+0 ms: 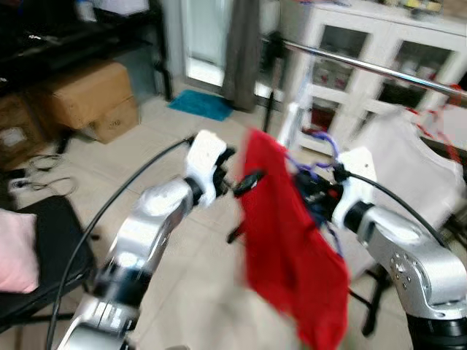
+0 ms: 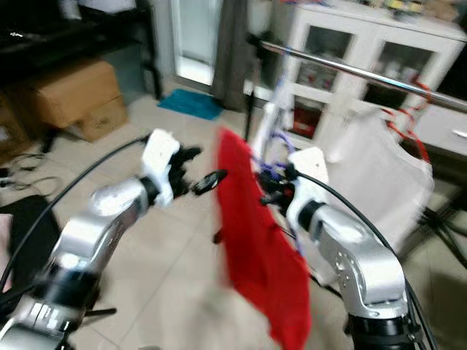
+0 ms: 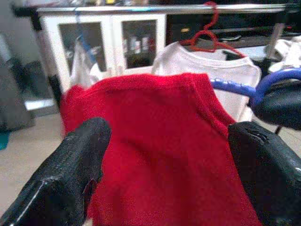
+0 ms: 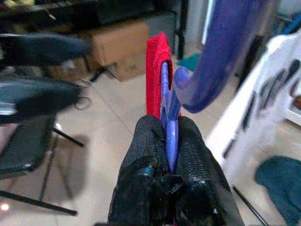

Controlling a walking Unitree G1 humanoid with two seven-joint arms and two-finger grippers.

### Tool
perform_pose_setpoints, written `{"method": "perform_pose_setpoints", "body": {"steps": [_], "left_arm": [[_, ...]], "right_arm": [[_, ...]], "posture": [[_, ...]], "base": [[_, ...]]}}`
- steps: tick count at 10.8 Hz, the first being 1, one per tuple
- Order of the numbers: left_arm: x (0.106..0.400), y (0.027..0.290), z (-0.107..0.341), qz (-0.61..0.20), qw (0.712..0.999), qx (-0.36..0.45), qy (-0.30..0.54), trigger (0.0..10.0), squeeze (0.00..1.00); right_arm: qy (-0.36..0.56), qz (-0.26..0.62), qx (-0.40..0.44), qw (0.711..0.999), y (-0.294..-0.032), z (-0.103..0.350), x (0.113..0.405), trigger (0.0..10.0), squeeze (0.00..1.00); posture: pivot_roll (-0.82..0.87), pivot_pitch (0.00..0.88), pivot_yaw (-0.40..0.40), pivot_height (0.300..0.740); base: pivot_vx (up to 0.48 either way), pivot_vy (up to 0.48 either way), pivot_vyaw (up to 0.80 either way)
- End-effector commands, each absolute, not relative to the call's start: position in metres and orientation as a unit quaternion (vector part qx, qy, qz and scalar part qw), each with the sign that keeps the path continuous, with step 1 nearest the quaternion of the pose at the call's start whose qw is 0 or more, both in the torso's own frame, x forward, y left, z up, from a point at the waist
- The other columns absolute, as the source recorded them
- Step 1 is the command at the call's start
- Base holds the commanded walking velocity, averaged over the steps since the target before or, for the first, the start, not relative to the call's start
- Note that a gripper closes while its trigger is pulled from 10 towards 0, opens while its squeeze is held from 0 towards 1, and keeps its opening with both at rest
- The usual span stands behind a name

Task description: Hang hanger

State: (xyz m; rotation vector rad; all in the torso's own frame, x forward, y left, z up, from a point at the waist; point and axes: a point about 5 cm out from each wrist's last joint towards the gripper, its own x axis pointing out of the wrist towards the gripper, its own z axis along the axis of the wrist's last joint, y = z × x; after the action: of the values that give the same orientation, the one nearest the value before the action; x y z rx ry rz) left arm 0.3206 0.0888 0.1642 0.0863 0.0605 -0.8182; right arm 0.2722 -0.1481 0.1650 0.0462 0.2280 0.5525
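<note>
Right tool (image 4: 170, 141) pinches one blue hanger (image 4: 165, 101) carrying one red cloth (image 1: 292, 262); left tool (image 3: 174, 165) spread beside it.

Your right gripper (image 4: 168, 141) is raised at chest height, both fingers pinched tight on the blue hanger (image 4: 170, 113). Your left gripper (image 3: 164, 174) is raised opposite, left of that hanger, fingers (image 3: 75, 174) spread wide apart, elbow bent, forearm angled inward.
</note>
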Motion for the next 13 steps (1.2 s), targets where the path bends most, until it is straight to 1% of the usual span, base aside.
{"method": "perform_pose_setpoints", "body": {"steps": [1, 3, 4, 5, 6, 8, 9, 10, 11, 12, 13], "left_arm": [[0.323, 0.088, 0.167, -0.406, 0.912, 0.054, 0.023, 10.0, 1.0], [0.325, 0.091, 0.174, -0.423, 0.905, 0.051, 0.003, 10.0, 1.0], [0.328, 0.083, 0.173, -0.421, 0.905, 0.05, 0.007, 10.0, 0.86], [0.326, 0.071, 0.173, -0.436, 0.899, 0.047, 0.005, 10.0, 0.36], [0.325, 0.064, 0.172, -0.443, 0.895, 0.048, 0.003, 10.0, 0.0], [0.327, 0.06, 0.173, -0.444, 0.896, 0.029, 0.001, 10.0, 0.0], [0.33, 0.061, 0.172, -0.428, 0.903, 0.024, 0.006, 10.0, 0.0], [0.332, 0.063, 0.17, -0.412, 0.911, 0.015, 0.01, 10.0, 0.0], [0.332, 0.063, 0.172, -0.402, 0.916, -0.007, 0.008, 10.0, 0.0], [0.326, 0.058, 0.17, -0.416, 0.909, -0.028, 0.01, 10.0, 0.0], [0.324, 0.057, 0.168, -0.42, 0.907, -0.026, 0.013, 10.0, 0.0]], "right_arm": [[0.084, 0.292, 0.017, 0.953, -0.147, 0.177, 0.274, 0.0, 0.0], [0.083, 0.3, 0.005, 0.95, -0.153, 0.182, 0.278, 0.0, 0.0], [0.08, 0.311, 0.011, 0.947, -0.147, 0.185, 0.28, 0.0, 0.0], [0.076, 0.324, 0.015, 0.943, -0.141, 0.185, 0.28, 0.0, 0.0], [0.074, 0.336, 0.015, 0.939, -0.137, 0.186, 0.28, 0.0, 0.0], [0.068, 0.349, -0.003, 0.935, -0.133, 0.186, 0.281, 0.0, 0.0], [0.045, 0.351, -0.031, 0.935, -0.13, 0.19, 0.283, 0.0, 0.0], [0.018, 0.347, -0.062, 0.935, -0.127, 0.195, 0.284, 0.0, 0.0], [-0.013, 0.323, -0.126, 0.938, -0.126, 0.199, 0.288, 0.0, 0.0], [-0.033, 0.292, -0.173, 0.94, -0.124, 0.199, 0.294, 0.0, 0.0], [-0.037, 0.282, -0.189, 0.94, -0.124, 0.199, 0.295, 0.0, 0.0]], "posture": [[-0.08, 0.0, -0.024, 0.74], [-0.07, 0.0, -0.033, 0.74], [-0.06, 0.0, -0.04, 0.74], [-0.06, 0.0, -0.04, 0.74], [-0.06, 0.0, -0.04, 0.74], [-0.06, 0.0, -0.043, 0.74], [-0.07, 0.0, -0.042, 0.74], [-0.07, 0.0, -0.04, 0.74], [-0.07, 0.0, -0.042, 0.74], [-0.07, 0.0, -0.045, 0.74], [-0.07, 0.0, -0.046, 0.74]], "base": [[0.0, 0.0, 0.0], [0.0, 0.0, 0.0], [0.0, 0.0, 0.0], [0.0, 0.0, 0.0], [0.0, 0.0, 0.0], [0.0, 0.0, 0.0], [0.0, 0.0, 0.0], [0.0, 0.0, 0.0], [0.0, 0.0, 0.0], [0.0, 0.0, 0.0], [0.0, 0.0, 0.0]]}}
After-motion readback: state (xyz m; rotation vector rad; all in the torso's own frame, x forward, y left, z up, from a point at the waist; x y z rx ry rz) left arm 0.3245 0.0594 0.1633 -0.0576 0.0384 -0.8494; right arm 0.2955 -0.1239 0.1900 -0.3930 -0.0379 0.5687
